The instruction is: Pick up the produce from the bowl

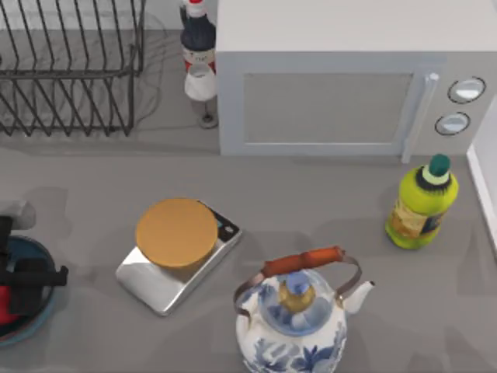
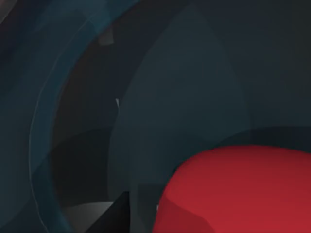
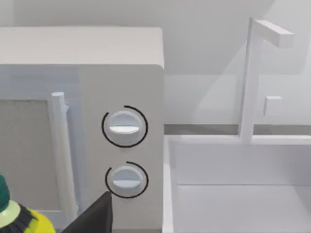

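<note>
Produce (image 1: 8, 305), a small red lump, lies in the blue bowl (image 1: 35, 322) at the far nine o'clock edge of the desk (image 1: 326, 225), a little toward eight o'clock, and my left hand (image 1: 23, 281) is down over it, its dark fingers crossing the bowl and covering part of the red. From the left wrist the produce (image 2: 238, 189) bulks up very close, with the bowl's dark glossy inside (image 2: 73, 121) curving round it; a dark finger tip (image 2: 116, 216) sits just beside the lump, but whether the hand is clenched on the produce or released I cannot tell. I judge the step in hand to be the grasp itself: the hand has reached the bowl and the produce is not yet lifted out. The next move would call for a firm close on the lump's sides, then a straight rise clear of the rim so that the bowl is not dragged along. Outward from the hand, toward three o'clock, stands a scale (image 1: 178, 252) with a round orange top, and beyond it a blue-and-white teapot (image 1: 299, 318) near six o'clock. A yellow bottle (image 1: 421, 203) stands at three o'clock, a microwave (image 1: 342, 85) at twelve to one o'clock, a wire rack (image 1: 70, 66) at eleven. My right arm is parked off the three o'clock side, its wrist looking at the microwave dials (image 3: 124, 127).
</note>
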`<state>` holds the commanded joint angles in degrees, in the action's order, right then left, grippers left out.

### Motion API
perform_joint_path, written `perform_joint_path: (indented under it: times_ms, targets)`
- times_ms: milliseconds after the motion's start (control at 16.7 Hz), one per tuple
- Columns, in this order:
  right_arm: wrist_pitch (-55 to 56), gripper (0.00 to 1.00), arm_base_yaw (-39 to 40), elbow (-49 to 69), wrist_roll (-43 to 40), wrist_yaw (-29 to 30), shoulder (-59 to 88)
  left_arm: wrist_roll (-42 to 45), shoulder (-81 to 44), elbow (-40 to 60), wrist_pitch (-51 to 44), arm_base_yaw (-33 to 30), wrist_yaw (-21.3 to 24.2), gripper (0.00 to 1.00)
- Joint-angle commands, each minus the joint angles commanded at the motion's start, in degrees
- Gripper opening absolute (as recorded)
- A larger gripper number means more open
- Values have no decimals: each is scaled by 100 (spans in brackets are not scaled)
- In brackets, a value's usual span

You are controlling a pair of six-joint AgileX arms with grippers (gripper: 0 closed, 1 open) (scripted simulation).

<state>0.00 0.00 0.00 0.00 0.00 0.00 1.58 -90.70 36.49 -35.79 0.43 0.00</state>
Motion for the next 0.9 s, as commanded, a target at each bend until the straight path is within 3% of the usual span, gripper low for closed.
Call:
perform_joint_path:
  times_ms: [120,900]
  targets:
    - [0,100,0,0,0,0,0,0,0,0,0,0,0,100]
    - [0,100,0,0,0,0,0,0,0,0,0,0,0,2]
